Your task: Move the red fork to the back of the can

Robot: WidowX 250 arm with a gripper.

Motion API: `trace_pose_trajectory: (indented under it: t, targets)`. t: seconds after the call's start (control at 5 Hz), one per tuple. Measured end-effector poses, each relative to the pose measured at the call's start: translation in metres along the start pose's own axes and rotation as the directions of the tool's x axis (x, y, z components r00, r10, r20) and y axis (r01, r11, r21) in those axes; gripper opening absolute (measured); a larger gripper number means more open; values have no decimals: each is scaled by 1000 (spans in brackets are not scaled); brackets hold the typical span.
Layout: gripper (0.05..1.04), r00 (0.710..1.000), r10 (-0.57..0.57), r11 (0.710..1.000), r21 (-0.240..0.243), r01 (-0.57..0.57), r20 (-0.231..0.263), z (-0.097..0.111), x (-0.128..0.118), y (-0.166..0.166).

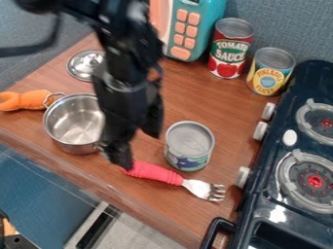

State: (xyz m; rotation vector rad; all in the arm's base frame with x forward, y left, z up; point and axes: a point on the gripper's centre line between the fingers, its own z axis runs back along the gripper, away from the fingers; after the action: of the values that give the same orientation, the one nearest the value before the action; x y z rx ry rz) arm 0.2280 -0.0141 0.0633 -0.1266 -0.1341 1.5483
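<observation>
The black gripper [135, 141] hangs over the wooden counter [104, 180] with its two fingers spread well apart and nothing seen between them. Its nearer finger comes down at the handle end of the red fork [155, 173]; whether it touches, I cannot tell. The fork lies flat just below the gripper, its metal tines pointing away from it toward the stove [260, 170].

Just beside the gripper, on the stove side, stands the can [189, 146], upright, with the fork passing along its near side. A little further off the other way sits the steel pot [75, 124], and past that the orange utensil [29, 100]. Beyond the gripper, toward the wall, are the pot lid [85, 65], the toy microwave [195, 24], a red-labelled can [230, 47] and a yellow-labelled can [270, 70].

The step in hand looks to be the grasp: the fork is not yet secured. The next move calls for setting both fingers astride the red handle, lowering a touch and closing. After that the fork would need lifting clear and carrying round or over the can to its far side, without the tines knocking it.
</observation>
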Motion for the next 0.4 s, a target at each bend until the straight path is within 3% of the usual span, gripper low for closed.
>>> trace_pose_trajectory:
  t: [0.2, 0.4]
  targets:
    - [999, 999, 8, 1000, 27, -9, 44, -17, -3, -9]
    - [999, 997, 70, 996, 58, -72, 38, -35, -2, -14]
